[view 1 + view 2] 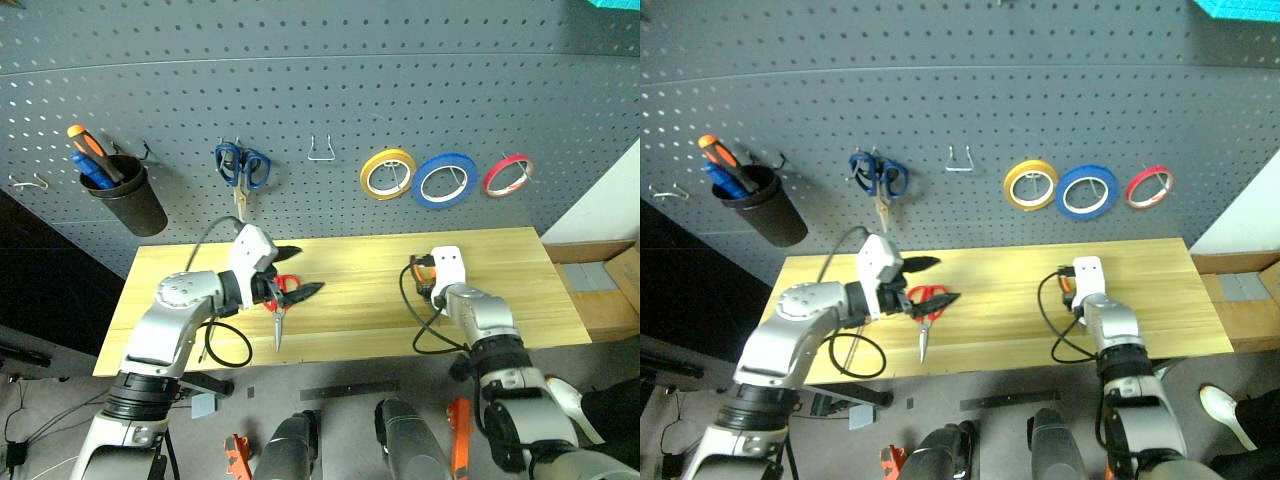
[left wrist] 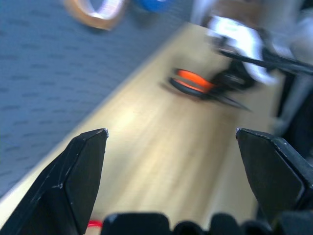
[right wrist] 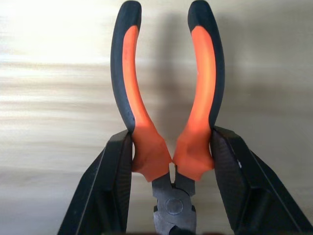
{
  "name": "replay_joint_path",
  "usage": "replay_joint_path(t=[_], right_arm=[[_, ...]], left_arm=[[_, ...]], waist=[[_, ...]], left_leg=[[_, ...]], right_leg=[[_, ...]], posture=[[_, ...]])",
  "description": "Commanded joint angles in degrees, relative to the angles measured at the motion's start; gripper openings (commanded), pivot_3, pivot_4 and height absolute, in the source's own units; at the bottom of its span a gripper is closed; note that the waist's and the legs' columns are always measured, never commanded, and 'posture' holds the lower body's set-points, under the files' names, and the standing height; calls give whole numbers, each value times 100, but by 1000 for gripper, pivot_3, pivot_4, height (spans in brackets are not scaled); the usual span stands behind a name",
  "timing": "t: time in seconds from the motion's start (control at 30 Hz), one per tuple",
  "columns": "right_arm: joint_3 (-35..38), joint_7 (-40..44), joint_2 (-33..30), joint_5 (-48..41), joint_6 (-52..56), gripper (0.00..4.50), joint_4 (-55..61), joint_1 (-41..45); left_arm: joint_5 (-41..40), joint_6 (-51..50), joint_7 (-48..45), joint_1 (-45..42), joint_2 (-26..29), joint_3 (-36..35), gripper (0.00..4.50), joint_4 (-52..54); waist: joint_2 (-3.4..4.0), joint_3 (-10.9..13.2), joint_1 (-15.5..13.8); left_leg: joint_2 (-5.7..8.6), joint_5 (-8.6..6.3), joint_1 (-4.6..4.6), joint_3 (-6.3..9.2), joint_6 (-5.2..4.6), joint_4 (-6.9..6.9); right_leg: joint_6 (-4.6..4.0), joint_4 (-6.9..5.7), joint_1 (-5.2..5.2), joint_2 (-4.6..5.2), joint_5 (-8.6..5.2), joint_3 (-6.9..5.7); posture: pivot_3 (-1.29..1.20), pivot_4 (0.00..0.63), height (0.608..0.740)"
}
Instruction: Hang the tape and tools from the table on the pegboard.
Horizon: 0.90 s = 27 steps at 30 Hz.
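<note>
1. The right end effector pinches the pliers near their pivot, above the wooden worktop.
2. The left end effector is spread wide above the red scissors, at nine o'clock of the pliers.
3. Blue tape hangs on the pegboard at twelve o'clock.

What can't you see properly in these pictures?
- Pliers: the nose runs off the picture's edge in the right wrist view; from the head views the right gripper hides most of them.
- Red-handled scissors: the left gripper covers part of the handles.
- Black cup on the pegboard: its rim hides the lower ends of the tools inside.
- Left wrist view: everything beyond the fingers is blurred.
</note>
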<state>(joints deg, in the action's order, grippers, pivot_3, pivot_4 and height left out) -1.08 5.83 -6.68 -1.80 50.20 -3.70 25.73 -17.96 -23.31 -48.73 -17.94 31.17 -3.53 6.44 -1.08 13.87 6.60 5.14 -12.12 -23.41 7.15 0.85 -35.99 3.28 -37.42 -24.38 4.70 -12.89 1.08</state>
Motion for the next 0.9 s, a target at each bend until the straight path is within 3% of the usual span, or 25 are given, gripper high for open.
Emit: replay_joint_path(t=[0.03, 0.13, 0.3, 0.57, 0.9], right_arm=[[-532, -96, 276, -27, 445, 1853, 2081, -104], [-788, -217, 496, 33, 680, 1853, 2778, -17], [-1225, -327, 739, 284, 239, 1852, 2821, 1057], [-691, -449, 1413, 139, -815, 1852, 1362, 3022], [-280, -395, 1307, 170, -3294, 1851, -1317, 4067]], left_arm=[[-184, 115, 408, 97, 12, -557, 4500, 394], [-231, 85, 508, 184, 87, -722, 4500, 548], [-346, 45, 759, 418, 79, -981, 4500, 861], [-356, -6, 1089, 212, 18, -878, 4500, 1053], [-306, 25, 1246, -270, -193, -517, 4500, 921]], waist=[[0, 0, -11], [0, 0, -64], [-1, 0, -157], [-4, -2, -205], [-5, -3, -268]], left_leg=[[-1, -1, 1, 0, 1, -2], [-1, 4, -1, 11, 8, -4], [2, 12, 0, 13, 10, -7], [-47, 19, 0, 17, 35, 3], [-72, 21, 0, 7, 51, 5]], right_leg=[[0, -3, -1, 0, 0, 0], [0, 0, 1, -1, -1, -10], [-8, 29, 8, -9, 18, -8], [-41, 33, 5, -54, 38, -20], [-60, 30, -1, -81, 49, -20]], posture=[[-128, 208, 740], [-109, 211, 740], [-83, 204, 740], [-45, 189, 740], [-8, 184, 740]])
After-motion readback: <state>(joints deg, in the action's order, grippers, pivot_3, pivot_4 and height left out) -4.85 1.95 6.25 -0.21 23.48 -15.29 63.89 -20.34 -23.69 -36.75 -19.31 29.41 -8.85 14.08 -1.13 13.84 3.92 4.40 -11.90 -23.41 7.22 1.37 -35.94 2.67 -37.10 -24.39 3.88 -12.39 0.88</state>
